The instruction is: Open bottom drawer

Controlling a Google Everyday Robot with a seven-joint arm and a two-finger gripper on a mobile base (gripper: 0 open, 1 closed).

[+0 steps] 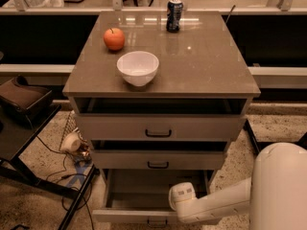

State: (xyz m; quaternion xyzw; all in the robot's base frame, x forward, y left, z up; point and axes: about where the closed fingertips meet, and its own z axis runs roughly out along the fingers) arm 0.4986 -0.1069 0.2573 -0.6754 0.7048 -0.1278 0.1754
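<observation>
The bottom drawer (144, 195) is pulled out toward me, its plain pale interior showing. Its front edge (134, 216) and small black handle (157, 222) lie at the bottom of the view. My white arm (216, 205) reaches in from the lower right. Its rounded wrist (182, 194) hangs over the drawer's right front corner. My gripper (177, 212) is under that wrist, just right of the handle and mostly hidden by it.
The two upper drawers (158, 128) (158, 160) stand slightly open. A white bowl (137, 67), an apple (114, 39) and a soda can (174, 15) sit on the cabinet top. A dark stand (24, 104) and cables (72, 171) are at the left.
</observation>
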